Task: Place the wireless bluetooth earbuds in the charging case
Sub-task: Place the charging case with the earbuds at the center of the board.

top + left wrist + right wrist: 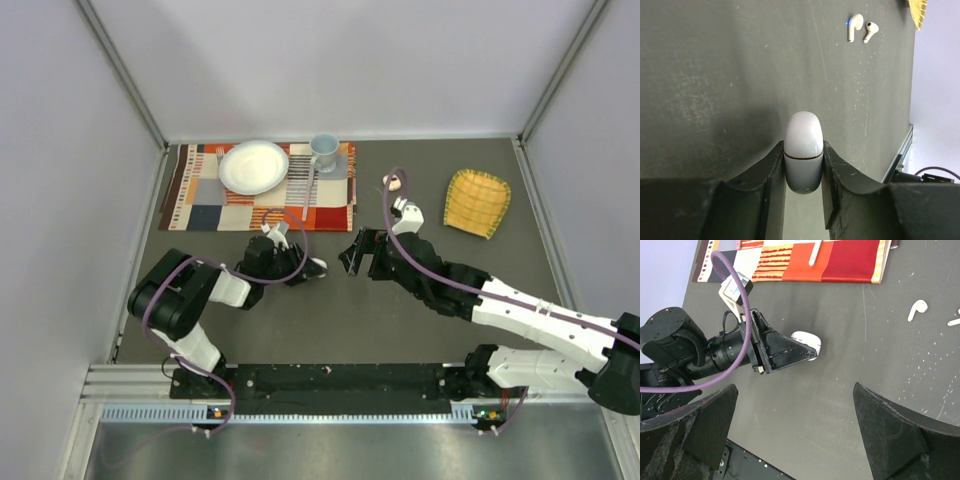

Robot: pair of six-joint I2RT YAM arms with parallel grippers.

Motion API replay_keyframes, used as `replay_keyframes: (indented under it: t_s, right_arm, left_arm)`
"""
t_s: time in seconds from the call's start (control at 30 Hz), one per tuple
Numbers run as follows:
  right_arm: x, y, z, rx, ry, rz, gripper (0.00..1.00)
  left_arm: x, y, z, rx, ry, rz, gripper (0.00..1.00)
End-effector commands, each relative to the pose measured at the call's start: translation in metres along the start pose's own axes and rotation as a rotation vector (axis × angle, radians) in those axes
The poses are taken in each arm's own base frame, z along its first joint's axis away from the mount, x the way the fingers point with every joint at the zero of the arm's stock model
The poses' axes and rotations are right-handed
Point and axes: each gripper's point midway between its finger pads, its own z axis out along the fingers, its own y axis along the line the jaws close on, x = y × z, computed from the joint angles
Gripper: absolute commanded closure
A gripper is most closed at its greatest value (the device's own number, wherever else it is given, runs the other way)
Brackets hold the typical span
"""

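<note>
2 wireless bluetooth earbuds [855,26] lie side by side on the dark desk [715,75], at 1 o'clock in the left wrist view, close together but not touching, with a tiny blue dot glowing beside the left one. In the right wrist view only 1 of them shows whole, at 2 o'clock; the other is cut off by the right edge, so just a sliver of it is seen. From the top view they shrink to a pale blob at 1 o'clock from the centre, crossed by the right arm's purple cable [386,200], and their shape cannot be made out. The left claw [803,147] is clamped on the charging case [803,127], a white rounded shell pinched on both sides by the black fingers [767,180], with a thin dark seam ringing it. Its lower end is hidden between them, and whether it touches the desk or hangs just above it cannot be told. The case is well apart from the earbuds. The right claw [795,390] gapes wide and holds nothing; only its 2 blurred finger ends enter its own view, at 7 and 5 o'clock. In the top view a striped placemat [330,205] at 11 o'clock bears a white plate [253,166] and a cup [323,150], and a yellow woven piece [477,202] lies at 2 o'clock.
</note>
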Motion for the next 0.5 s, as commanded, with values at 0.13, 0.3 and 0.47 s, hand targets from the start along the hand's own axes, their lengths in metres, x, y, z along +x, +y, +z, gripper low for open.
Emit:
replay_keyframes:
  t_s: [0.13, 0.3, 0.47]
  right_arm:
    - [-0.011, 0.001, 0.0, -0.007, -0.022, 0.007, 0.01]
    - [-0.011, 0.001, -0.001, -0.007, -0.024, 0.01, 0.01]
    - [-0.01, -0.003, 0.0, 0.004, -0.026, 0.005, 0.01]
  left_arm:
    - [-0.015, 0.006, 0.002, -0.059, -0.04, 0.034, 0.59]
    - [-0.016, 0.015, -0.002, -0.123, -0.044, 0.054, 0.53]
    - [-0.016, 0.029, -0.011, -0.207, -0.046, 0.063, 0.52]
